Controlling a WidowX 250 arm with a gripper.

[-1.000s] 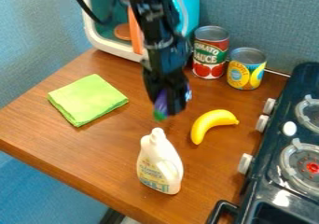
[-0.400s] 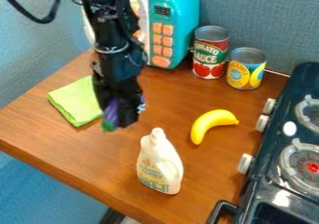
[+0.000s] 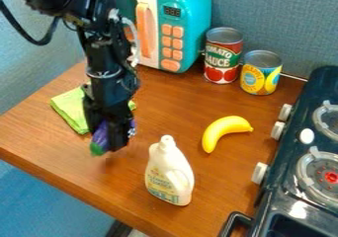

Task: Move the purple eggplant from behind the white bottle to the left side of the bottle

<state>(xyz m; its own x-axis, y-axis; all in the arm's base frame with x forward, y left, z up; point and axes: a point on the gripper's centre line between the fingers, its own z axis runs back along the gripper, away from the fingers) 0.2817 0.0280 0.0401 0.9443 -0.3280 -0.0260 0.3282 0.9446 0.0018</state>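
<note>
My end effector [image 3: 109, 140] is closed around a purple toy [image 3: 101, 134] with a green end, over the left part of the tabletop [image 3: 39, 139], between the cloth [image 3: 68, 110] and the bottle [image 3: 170, 168]. My fingers cover much of the toy, and I cannot tell whether it touches the wood.

The white bottle stands near the front edge, its label bearing small print too blurred for me to make out fully. By the back edge, the tall can [image 3: 222, 58] has a red and green label with large pale lettering and tomatoes; beside it, the short can [image 3: 261, 74] has a yellow and blue label with curved print. The microwave [image 3: 190, 38] shows digits on a dark display, and its top is cut off. My arm hides part of the green cloth. The banana [image 3: 224, 129] lies toward the right edge, near the stove [image 3: 292, 144], which is cut off at the right.
</note>
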